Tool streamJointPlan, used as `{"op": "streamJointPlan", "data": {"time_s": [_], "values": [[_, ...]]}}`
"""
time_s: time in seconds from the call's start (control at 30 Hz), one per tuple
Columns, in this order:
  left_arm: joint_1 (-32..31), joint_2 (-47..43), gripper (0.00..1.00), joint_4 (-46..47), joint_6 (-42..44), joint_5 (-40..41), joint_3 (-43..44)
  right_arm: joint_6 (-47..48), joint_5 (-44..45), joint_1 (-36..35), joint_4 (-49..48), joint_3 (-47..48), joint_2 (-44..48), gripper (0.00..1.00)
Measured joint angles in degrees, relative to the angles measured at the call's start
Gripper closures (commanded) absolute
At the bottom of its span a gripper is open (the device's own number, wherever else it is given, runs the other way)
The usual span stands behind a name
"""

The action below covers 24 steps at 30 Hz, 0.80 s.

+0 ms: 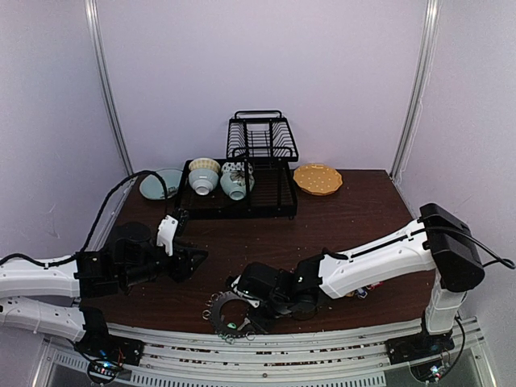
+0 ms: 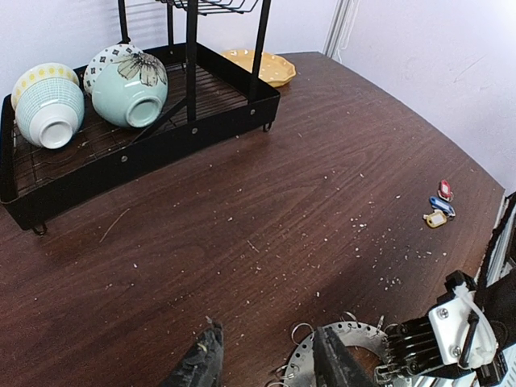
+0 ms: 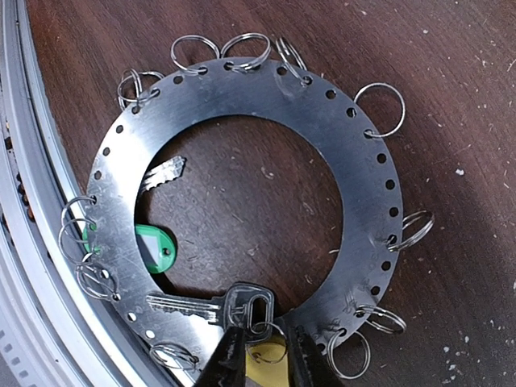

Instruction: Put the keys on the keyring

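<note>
At the far left our left gripper (image 1: 189, 260) hangs over the table (image 1: 355, 218), its jaws spread with nothing between them. In its wrist view one finger (image 2: 332, 363) overlaps the near rim of the keyring (image 2: 355, 332). Behind it we see a teal plate (image 1: 153, 187), then the black rack (image 1: 266, 201) with four bowls (image 1: 204, 173) tipped on its tray. The keyring lies flat at the table's near edge, between the two grippers, with split rings dotted round its outer rim. On its left side a green tag (image 3: 153, 246) peeks from under the inner rim into the hole. Just above it a bare key blade (image 3: 165, 172) pokes out the same way. At the near rim the yellow-tag key (image 3: 242, 306) lies across the metal, blade pointing left and dark head at the inner edge. Our right gripper (image 3: 264, 334) has its jaws drawn close, pinching that key's yellow tag just behind the head. Further right, the orange plate (image 1: 317, 179) sits beside the rack at the back. The loose keys (image 2: 440, 205), tagged red, blue and yellow, lie together well apart from the keyring. Crumbs (image 2: 387, 282) speckle the wood.
</note>
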<state>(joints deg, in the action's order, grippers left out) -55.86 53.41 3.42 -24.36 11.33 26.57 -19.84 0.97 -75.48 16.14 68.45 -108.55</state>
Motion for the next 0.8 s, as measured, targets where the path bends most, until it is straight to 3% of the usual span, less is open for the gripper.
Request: {"op": "streamJointPlan", "data": {"time_s": [0.27,0.5,0.8], "values": [[0.0,0.0,0.59,0.0,0.2,-0.04,0.0,-0.13,0.2,0.92,0.07,0.0,0.39,0.76],[0.0,0.0,0.59,-0.02,0.52,-0.02,0.02,-0.07,-1.53,1.01,-0.2,-0.02,0.39,0.82],[0.0,-0.02,0.59,-0.02,0.92,-0.02,0.35,0.11,-2.93,1.01,-0.17,-0.04,0.37,0.81]]}}
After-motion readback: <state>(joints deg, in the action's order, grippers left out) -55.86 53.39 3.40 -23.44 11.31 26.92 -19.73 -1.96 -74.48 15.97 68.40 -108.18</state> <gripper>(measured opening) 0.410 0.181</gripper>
